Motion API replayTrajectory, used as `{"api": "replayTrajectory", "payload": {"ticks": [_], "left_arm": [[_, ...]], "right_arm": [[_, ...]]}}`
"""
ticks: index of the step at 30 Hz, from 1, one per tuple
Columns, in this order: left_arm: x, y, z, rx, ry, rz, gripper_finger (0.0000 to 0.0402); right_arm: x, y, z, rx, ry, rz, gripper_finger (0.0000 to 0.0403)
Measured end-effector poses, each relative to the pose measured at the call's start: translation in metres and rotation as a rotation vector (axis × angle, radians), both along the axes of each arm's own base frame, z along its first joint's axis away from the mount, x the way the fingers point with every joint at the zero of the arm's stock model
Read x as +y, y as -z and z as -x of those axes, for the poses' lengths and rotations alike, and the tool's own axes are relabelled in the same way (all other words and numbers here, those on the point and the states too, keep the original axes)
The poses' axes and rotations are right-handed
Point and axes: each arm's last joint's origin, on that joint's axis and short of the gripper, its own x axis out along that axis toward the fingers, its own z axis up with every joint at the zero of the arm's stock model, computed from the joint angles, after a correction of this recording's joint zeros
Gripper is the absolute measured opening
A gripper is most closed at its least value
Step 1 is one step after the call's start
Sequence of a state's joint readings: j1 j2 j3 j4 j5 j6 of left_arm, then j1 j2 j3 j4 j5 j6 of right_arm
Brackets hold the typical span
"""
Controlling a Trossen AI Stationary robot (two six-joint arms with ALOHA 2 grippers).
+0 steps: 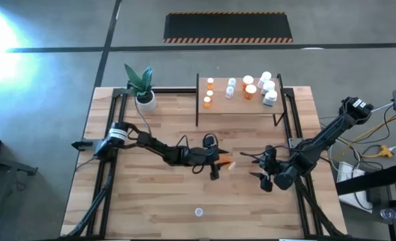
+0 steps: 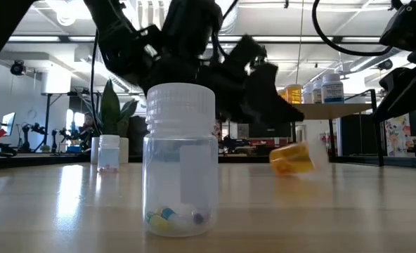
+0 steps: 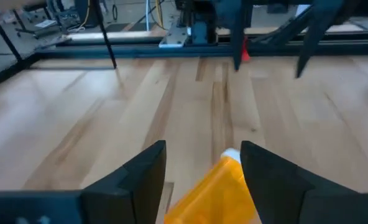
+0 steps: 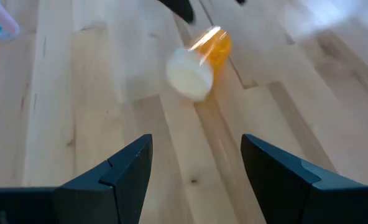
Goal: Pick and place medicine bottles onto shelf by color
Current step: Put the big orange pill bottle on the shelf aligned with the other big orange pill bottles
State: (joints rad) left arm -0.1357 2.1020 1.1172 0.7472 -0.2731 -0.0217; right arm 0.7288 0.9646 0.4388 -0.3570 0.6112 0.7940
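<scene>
An orange medicine bottle (image 1: 227, 161) with a white cap (image 4: 189, 73) lies tilted and blurred at the table's middle. My left gripper (image 3: 202, 146) reaches level from the left, open, its fingers above the bottle (image 3: 215, 193). In the low view the bottle (image 2: 292, 158) shows just below the dark fingers. My right gripper (image 4: 196, 138) hovers open and empty to the bottle's right (image 1: 265, 177). The shelf (image 1: 219, 109) at the far edge carries several white and orange bottles (image 1: 250, 90). A clear bottle (image 1: 199, 212) stands on its base near the front edge. My left gripper has nothing between its fingers; the orange bottle is below them. The low view shows a gap between the fingers and the bottle.
A white plant pot (image 1: 145, 100) stands at the far left corner. A small clear bottle (image 2: 108, 153) stands before it in the low view. Black frame rails (image 1: 293, 117) run along both table sides. Bare wood (image 1: 144, 194) lies at the near left.
</scene>
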Motion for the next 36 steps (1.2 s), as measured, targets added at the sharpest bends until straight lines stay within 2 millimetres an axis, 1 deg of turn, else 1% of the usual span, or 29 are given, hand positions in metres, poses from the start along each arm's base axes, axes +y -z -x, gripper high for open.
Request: {"api": "replayTrajectory", "payload": {"ticks": [2, 9, 11, 13, 16, 18, 20, 24, 27, 30, 36], "left_arm": [[0.000, -0.010, 0.003, -0.001, 0.006, -0.007, 0.0201], [0.002, -0.032, 0.020, 0.141, 0.008, -0.029, 0.0264], [0.003, -0.033, 0.024, 0.186, 0.008, -0.034, 0.0278], [0.002, -0.029, 0.027, 0.214, 0.011, -0.037, 0.0287], [0.001, -0.024, 0.029, 0.229, 0.018, -0.049, 0.0290], [0.001, -0.020, 0.026, 0.222, 0.030, -0.082, 0.0290], [0.000, -0.011, 0.022, 0.215, 0.044, -0.124, 0.0290], [0.000, 0.004, 0.011, 0.186, 0.074, -0.206, 0.0290], [0.000, 0.015, 0.000, 0.189, 0.119, -0.232, 0.0290], [0.003, 0.025, -0.013, 0.194, 0.163, -0.217, 0.0290], [0.014, 0.031, -0.037, 0.174, 0.171, -0.240, 0.0290]], "right_arm": [[-0.001, 0.001, 0.001, -0.002, 0.006, 0.011, 0.0235], [-0.004, 0.008, 0.004, 0.017, 0.006, 0.028, 0.0235], [-0.004, 0.009, 0.005, 0.044, -0.009, 0.020, 0.0235], [-0.004, 0.011, 0.007, 0.079, -0.024, 0.016, 0.0235], [-0.006, 0.013, 0.009, 0.105, -0.027, 0.042, 0.0235], [-0.009, 0.017, 0.011, 0.108, -0.023, 0.079, 0.0235], [-0.012, 0.022, 0.012, 0.084, -0.019, 0.114, 0.0235], [-0.016, 0.036, 0.015, 0.012, -0.014, 0.122, 0.0235], [-0.020, 0.047, 0.017, -0.093, 0.029, 0.105, 0.0235], [-0.024, 0.054, 0.020, -0.181, 0.058, 0.098, 0.0235], [-0.031, 0.062, 0.025, -0.233, 0.128, 0.125, 0.0235]]}}
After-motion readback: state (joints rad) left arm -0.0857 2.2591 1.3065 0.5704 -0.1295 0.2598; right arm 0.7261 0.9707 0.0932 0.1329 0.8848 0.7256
